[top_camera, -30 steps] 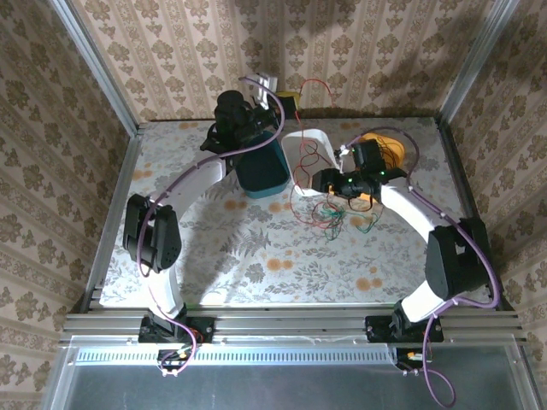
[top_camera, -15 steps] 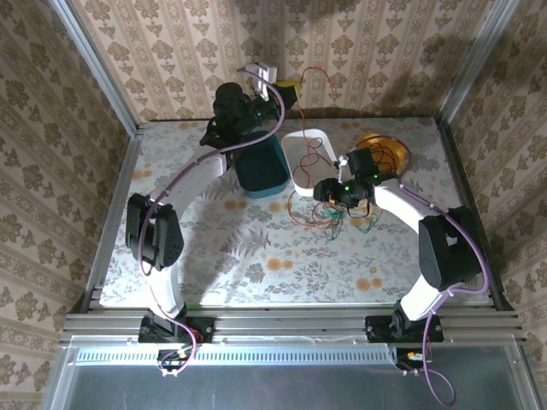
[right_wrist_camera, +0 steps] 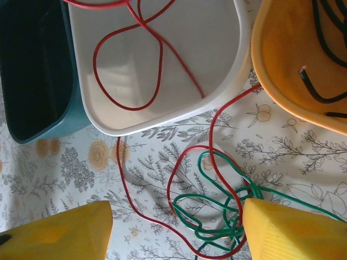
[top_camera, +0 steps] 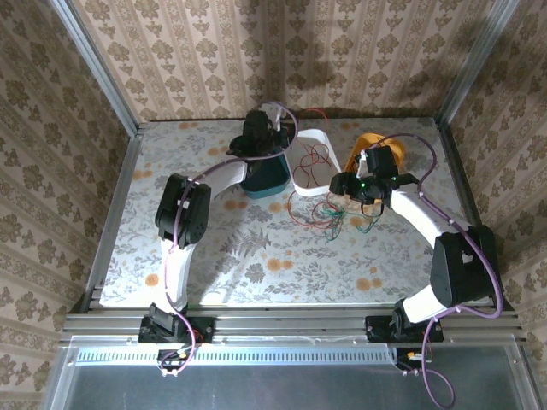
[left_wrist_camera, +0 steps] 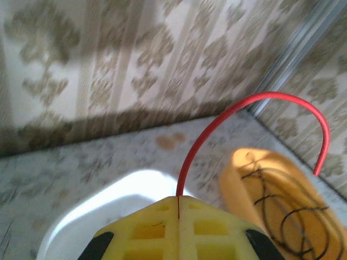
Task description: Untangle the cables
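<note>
Left wrist view first: my left gripper point(left_wrist_camera: 178, 214) is pinched flat on the red cable point(left_wrist_camera: 260, 95). The cable rises from the seam between the yellow fingers, arcs over and drops toward the orange tub point(left_wrist_camera: 244, 179), where a black cable point(left_wrist_camera: 282, 216) lies coiled. The white tub point(left_wrist_camera: 124, 195) sits just below the fingers.

On the right wrist camera, my right gripper point(right_wrist_camera: 176, 216) stands well open with nothing in it, hovering above the knot on the table point(right_wrist_camera: 303, 157). There the green cable point(right_wrist_camera: 217, 153) winds several times through a red loop, just in front of the white tub. More red strand lies slack inside that tub and runs over its rim down to the knot. The teal tub point(right_wrist_camera: 32, 70) stands just beside the white one.

I read the step in hand as parting green from red. I would treat the left pinch as a fixed anchor and not lift it further, since tension on the red could cinch the knot. With the right, I would come down on green alone, at the strand trailing off to the right clear of the red. I would seat it well back on the pads, close fully because the wire is thin, and draw it out low and slowly. If the red loop begins to tighten, I would stop and regrasp.
</note>
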You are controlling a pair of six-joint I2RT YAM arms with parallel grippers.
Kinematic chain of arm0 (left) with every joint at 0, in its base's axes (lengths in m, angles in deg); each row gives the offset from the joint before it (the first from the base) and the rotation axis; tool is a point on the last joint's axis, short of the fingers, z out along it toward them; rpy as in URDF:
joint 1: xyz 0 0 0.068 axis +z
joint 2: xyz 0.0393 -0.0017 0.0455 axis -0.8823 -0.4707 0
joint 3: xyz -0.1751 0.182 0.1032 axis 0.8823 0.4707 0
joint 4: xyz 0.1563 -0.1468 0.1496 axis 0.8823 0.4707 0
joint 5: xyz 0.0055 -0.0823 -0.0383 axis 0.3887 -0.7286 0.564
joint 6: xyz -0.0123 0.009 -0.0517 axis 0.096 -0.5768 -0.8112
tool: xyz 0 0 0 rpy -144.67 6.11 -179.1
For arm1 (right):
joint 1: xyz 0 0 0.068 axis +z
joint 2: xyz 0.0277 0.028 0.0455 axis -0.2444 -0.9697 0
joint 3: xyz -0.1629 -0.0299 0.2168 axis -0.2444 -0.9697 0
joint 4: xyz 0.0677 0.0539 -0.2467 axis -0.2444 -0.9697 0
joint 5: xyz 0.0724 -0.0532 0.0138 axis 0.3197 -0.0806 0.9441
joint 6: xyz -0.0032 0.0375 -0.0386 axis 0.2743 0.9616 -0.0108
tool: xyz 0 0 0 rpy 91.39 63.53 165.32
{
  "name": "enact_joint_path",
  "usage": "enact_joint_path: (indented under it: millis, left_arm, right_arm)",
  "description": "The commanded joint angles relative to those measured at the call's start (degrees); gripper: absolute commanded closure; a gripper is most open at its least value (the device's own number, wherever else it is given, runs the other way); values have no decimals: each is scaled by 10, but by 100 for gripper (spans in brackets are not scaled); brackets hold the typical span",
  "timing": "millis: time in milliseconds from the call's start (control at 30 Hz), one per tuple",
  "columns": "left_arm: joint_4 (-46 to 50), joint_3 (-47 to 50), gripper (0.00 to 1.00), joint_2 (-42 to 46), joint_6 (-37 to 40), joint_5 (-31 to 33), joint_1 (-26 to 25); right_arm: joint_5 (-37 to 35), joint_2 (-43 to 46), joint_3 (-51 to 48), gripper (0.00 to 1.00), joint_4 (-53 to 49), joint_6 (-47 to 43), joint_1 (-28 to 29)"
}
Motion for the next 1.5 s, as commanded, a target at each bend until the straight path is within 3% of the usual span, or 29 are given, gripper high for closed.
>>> enact_joint_path:
  millis: [0, 267, 567, 600, 800, 933, 1067, 1233, 1400, 1467]
  left_arm:
    - [-7, 0, 100, 13, -14, 26, 1]
    - [111, -28, 100, 8, -14, 64, -1]
    - [251, -97, 100, -26, -12, 48, -4]
    - [257, -102, 96, -28, -10, 50, -5]
    - [270, -130, 49, -29, 1, 74, -9]
    - [236, -95, 36, 17, 26, 62, -13]
    - [159, 36, 32, 103, 109, 7, -32]
    - [199, 188, 30, 183, 275, -63, -85]
    - [246, 252, 29, 169, 422, -10, -164]
    - [225, 268, 29, 158, 439, 13, -180]
  right_arm:
    - [-18, 17, -9, 34, -15, 1, -2]
    - [-32, 18, -6, 34, -15, 4, -4]
    - [-38, 29, -11, 34, -17, 5, -7]
    - [-37, 30, -11, 34, -17, 6, -7]
    - [-34, 37, -7, 34, -22, 6, -7]
    - [-37, 45, -8, 34, -27, 1, -8]
    - [-36, 46, -14, 34, -30, -1, -7]
    - [-34, 39, -32, 34, -32, 10, -7]
    - [-45, 22, -42, 34, -33, 26, -7]
    - [-50, 17, -40, 34, -36, 30, -7]
